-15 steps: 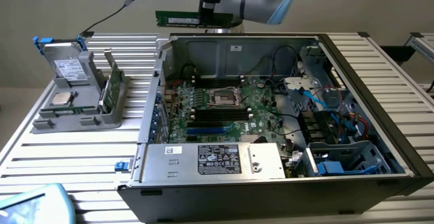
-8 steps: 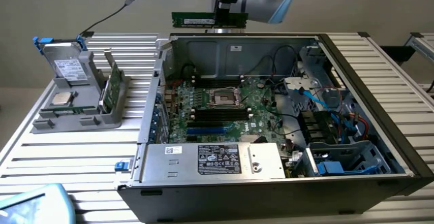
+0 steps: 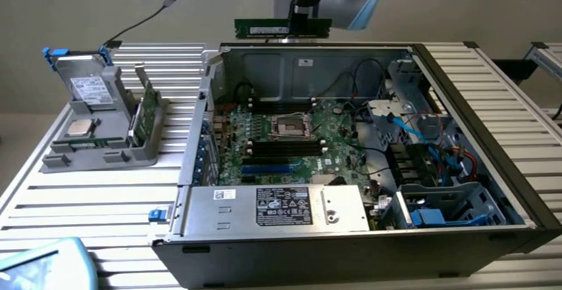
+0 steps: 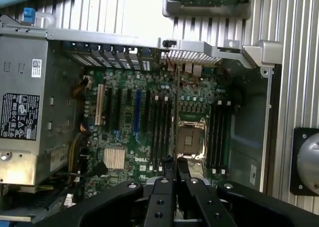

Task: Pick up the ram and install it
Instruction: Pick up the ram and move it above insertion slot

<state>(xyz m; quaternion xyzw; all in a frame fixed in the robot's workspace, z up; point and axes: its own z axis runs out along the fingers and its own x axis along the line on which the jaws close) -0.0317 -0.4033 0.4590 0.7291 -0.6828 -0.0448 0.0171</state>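
The ram point(image 3: 282, 28), a narrow green stick, hangs level in the air above the rear wall of the open computer case point(image 3: 478, 109), pinched near its right part by my shut gripper point(image 3: 301, 22). In the wrist view the gripper point(image 4: 175, 163) looks straight down on the motherboard point(image 4: 124, 137), and the ram point(image 4: 175, 112) shows edge-on as a thin line between the black fingers point(image 4: 167, 169). Below lie the long black memory slots point(image 4: 159, 129) beside the processor socket point(image 4: 189, 139). The same slots point(image 3: 285, 147) and socket point(image 3: 291, 126) appear on the motherboard point(image 3: 338, 139) in the exterior view.
A grey holder point(image 3: 92, 155) at the exterior view's left carries a drive, a processor and an upright green card point(image 3: 149, 109). The power supply point(image 3: 276, 208) fills the case's near end. Cables and a blue drive cage point(image 3: 439, 204) crowd the right side. The table point(image 3: 79, 204) is slatted metal.
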